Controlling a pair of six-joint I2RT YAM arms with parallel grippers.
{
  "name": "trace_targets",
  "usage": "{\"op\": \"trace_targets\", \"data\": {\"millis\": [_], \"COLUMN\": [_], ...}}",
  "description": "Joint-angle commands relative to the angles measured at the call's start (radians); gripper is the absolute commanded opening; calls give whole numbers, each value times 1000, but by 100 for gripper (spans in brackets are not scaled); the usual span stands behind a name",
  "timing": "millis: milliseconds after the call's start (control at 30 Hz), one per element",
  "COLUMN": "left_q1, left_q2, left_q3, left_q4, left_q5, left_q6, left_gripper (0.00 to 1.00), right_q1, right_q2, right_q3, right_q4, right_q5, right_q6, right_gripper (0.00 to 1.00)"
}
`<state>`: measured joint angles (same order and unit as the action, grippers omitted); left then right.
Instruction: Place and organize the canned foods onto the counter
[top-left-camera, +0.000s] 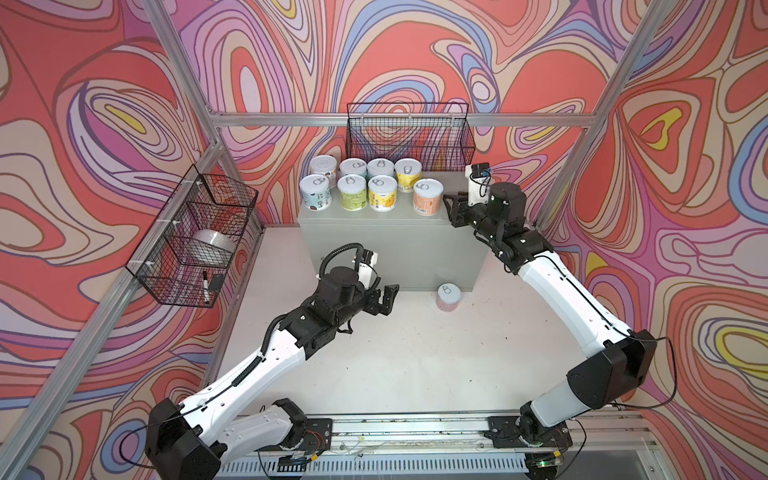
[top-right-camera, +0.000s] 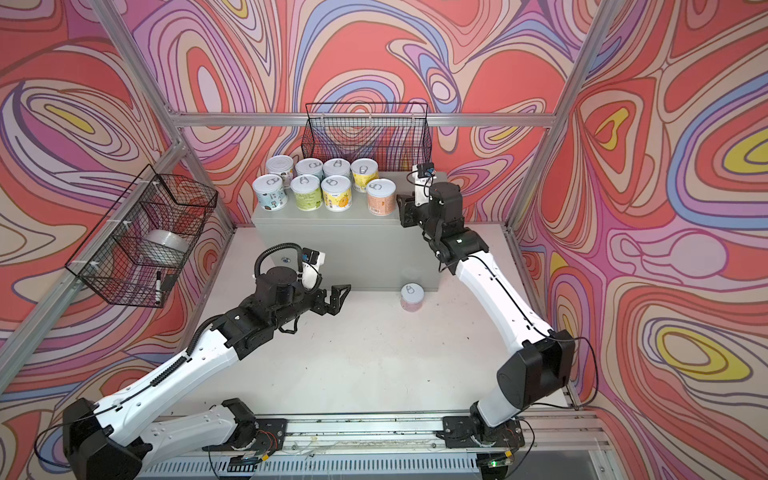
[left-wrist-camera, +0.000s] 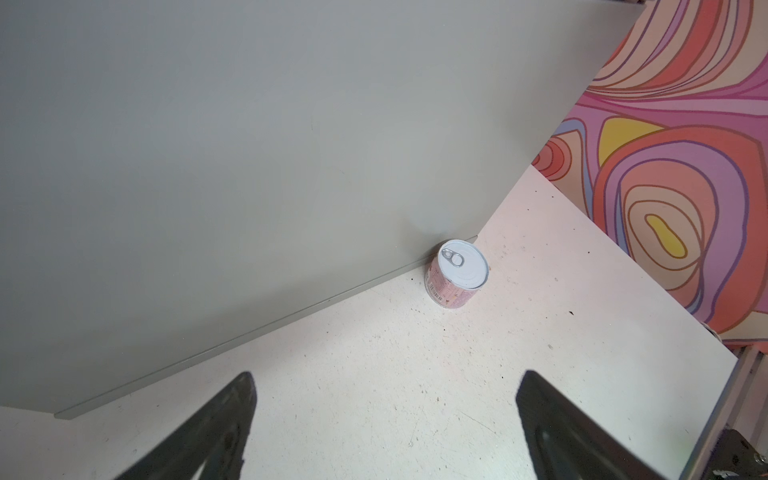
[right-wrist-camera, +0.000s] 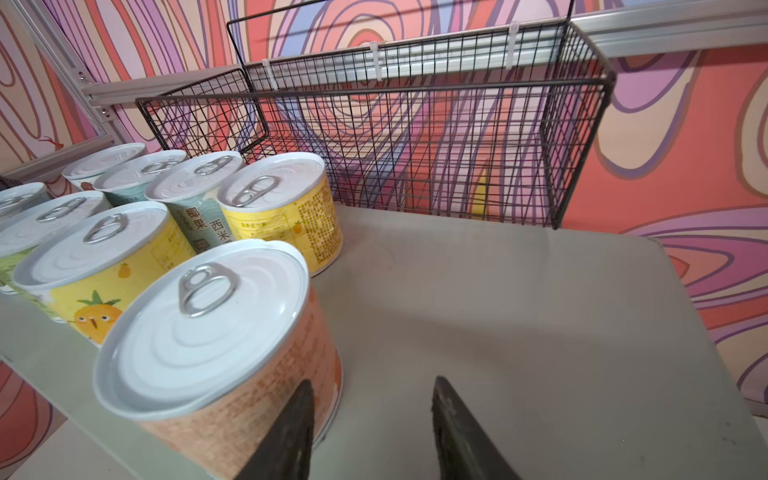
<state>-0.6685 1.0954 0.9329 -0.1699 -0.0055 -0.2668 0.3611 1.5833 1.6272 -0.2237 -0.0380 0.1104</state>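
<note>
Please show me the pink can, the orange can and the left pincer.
pink can (left-wrist-camera: 464, 264), left wrist view, its lid.
orange can (right-wrist-camera: 203, 328), right wrist view, its lid.
left pincer (left-wrist-camera: 386, 376), left wrist view, between its fingertips.

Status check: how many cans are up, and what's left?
Done: eight cans stand on the counter. In hand: nothing; right gripper open beside the orange can, left gripper open, facing the pink can. Left: that pink can, on the table by the counter's front.

The left arm lay stretched forward and low, its left hand (top-left-camera: 386, 296) level, the 2 fingers (left-wrist-camera: 216, 432) spread wide with nothing between them. The right arm stood higher, wrist bent inward, its right hand (top-left-camera: 451, 204) narrowly parted and empty.
</note>
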Motion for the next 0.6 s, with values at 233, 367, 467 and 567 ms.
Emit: {"op": "trace_targets", "data": {"millis": [233, 367, 467, 567], "left_q1": [-2, -3, -2, -2], "left_q2": [2, -1, -1, -2], "left_q3": [-17, -19, -23, -23], "left_q4": [20, 19, 21, 18], "left_q5": [-39, -48, -52, -57], "left_q6": [-11, -5, -2, 0], "left_gripper": [100, 100, 100, 100], "right_q1": [-2, -3, 1, 9], "right_q2": [95, 109, 109, 116], "right_q3": [94, 107, 101, 108], "right_q4": [-18, -6, 17, 18], "right_q5": [-80, -103, -135, -142], "right_q6": [26, 44, 64, 66], "right_gripper": [47, 47, 47, 47]}}
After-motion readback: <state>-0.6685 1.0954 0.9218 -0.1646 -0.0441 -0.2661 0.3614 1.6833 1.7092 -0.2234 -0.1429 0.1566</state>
